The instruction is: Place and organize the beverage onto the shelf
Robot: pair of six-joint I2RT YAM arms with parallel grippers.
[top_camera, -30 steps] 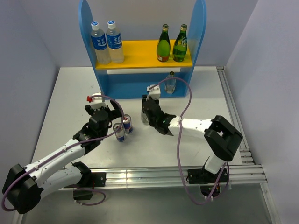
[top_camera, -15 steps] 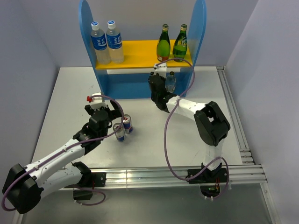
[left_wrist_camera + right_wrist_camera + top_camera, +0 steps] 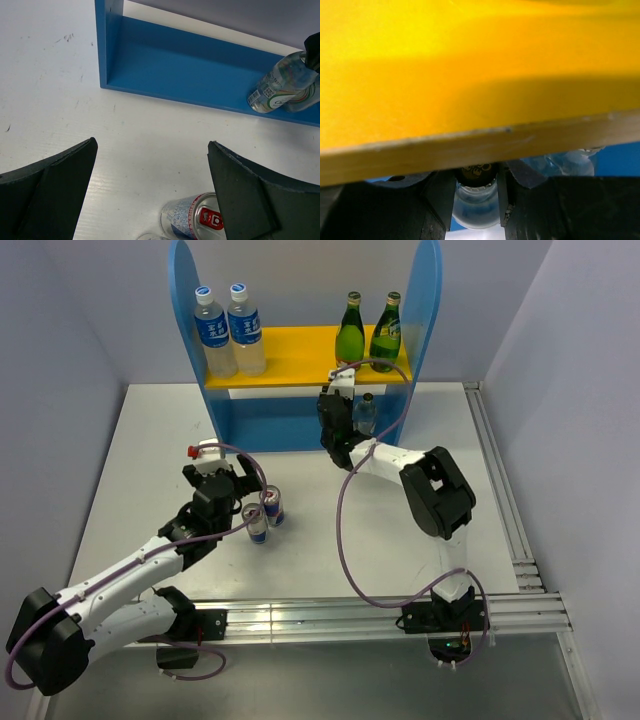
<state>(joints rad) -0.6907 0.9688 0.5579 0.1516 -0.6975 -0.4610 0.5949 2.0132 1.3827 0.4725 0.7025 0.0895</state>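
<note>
White, faintly scuffed table [image 3: 150, 440] between pale walls carries everything; the right gripper [image 3: 476, 192] has its matte black jaws clamped on the neck of a small clear plastic bottle [image 3: 475, 212] with a dark round cap, just under the wood-edged lip of the smooth yellow board [image 3: 470, 75]; a second clear bottle [image 3: 565, 162] shows as a crinkled shoulder close beside it on the right.

The left wrist view shows only the lower parts of these two bottles, side by side and low over the blue bottom board [image 3: 190, 70] of the lower bay; from above, the right arm hides the gripped one.

The left gripper [image 3: 152, 145] hangs over the table with its wedge-shaped jaws wide apart and holding nothing; two slim silver-blue-red cans [image 3: 264, 514] stand upright together just beside it, well short of the rack.

Beyond them, the blue rack with round-topped side panels [image 3: 186, 310] holds two green glass bottles with yellow labels [image 3: 367, 335] on the board's right end and two taller clear bottles with blue labels [image 3: 230, 332] on its left.
</note>
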